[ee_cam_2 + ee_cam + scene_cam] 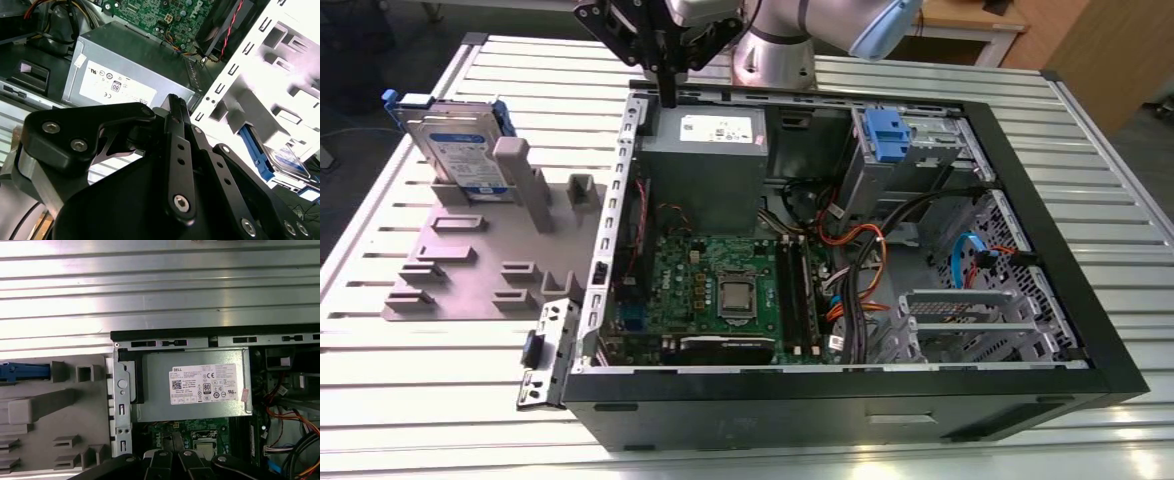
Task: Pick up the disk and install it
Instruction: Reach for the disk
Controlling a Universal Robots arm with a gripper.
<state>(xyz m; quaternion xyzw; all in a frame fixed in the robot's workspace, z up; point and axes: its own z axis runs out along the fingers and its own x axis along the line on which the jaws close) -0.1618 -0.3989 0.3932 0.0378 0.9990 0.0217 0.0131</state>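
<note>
The disk [458, 150] is standing upright in the grey holder [454, 275]. The gripper [666, 100], fingers closed on nothing, is hovering over the open computer case [761, 420].

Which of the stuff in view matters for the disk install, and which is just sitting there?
Job: disk, gripper, open computer case.
Just there: grey holder under the disk, power supply, circuit board, cables, slatted table.
</note>
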